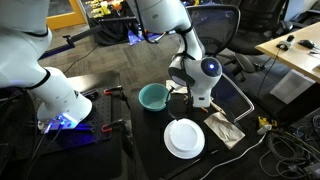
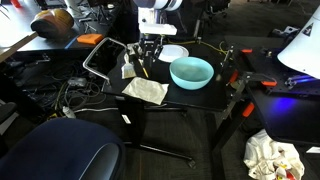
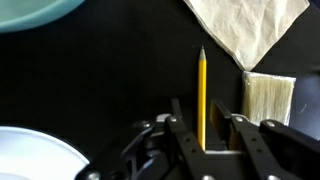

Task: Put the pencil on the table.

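So there's just one pencil [image 3: 202, 95], yellow, and it looks like it's lying flat on the black tabletop [image 3: 120, 80], tip pointing away from the wrist cam. The hand [image 3: 210, 110] sits above it with fingers apart, gap wider than the pencil. Otherwise I count one teal bowl [image 3: 30, 10], one white plate [image 3: 30, 155], one crumpled napkin [image 3: 245, 25] and one paintbrush with beige bristles [image 3: 268, 98] just beside the pencil.
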Available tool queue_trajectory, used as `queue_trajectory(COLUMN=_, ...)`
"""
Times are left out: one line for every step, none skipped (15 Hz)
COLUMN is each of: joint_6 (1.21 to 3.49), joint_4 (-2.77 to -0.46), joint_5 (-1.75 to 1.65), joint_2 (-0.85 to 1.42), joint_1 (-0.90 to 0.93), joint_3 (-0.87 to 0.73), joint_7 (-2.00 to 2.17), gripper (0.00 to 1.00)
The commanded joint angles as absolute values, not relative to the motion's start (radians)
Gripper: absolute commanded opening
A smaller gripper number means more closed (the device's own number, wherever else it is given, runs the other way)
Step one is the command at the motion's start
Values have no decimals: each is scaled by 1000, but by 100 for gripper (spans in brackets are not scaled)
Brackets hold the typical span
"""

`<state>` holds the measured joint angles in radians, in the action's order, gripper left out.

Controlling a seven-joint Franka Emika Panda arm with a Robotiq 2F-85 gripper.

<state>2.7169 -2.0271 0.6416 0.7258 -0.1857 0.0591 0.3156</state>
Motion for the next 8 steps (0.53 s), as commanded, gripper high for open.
queue_trajectory(joint_6=2712, joint_4=-2040, joint_5=676, joint_2=695, joint_1=-200, joint_3=76, joint_7=277, gripper=72)
queue_trajectory(joint_6=2716, joint_4=-2052, joint_5=676, joint_2=682, joint_1=-198, joint_3=79, joint_7=274, gripper=79)
queue_trajectory(joint_6=2724, joint_4=-2066, joint_5=676, joint_2=667, joint_1=-193, joint_3=79, joint_7=273, gripper=85)
queue_trajectory(joint_6=2733, joint_4=-2089, joint_5=672, joint_2=643, joint_1=-185, joint_3=79, joint_7=272, gripper=94)
queue_trajectory(joint_6=2743, joint_4=-2111, joint_5=673, joint_2=619, joint_1=-181, joint_3=83, joint_7=266, gripper=99)
queue_trajectory(joint_6=2749, joint_4=-2141, joint_5=671, joint_2=589, joint_1=-174, joint_3=84, joint_7=261, gripper=100)
queue_trajectory(joint_6=2755, joint_4=-2166, joint_5=672, joint_2=562, joint_1=-171, joint_3=88, joint_7=249, gripper=100)
queue_trajectory(joint_6=2755, joint_4=-2201, joint_5=669, joint_2=528, joint_1=-161, joint_3=84, joint_7=254, gripper=100)
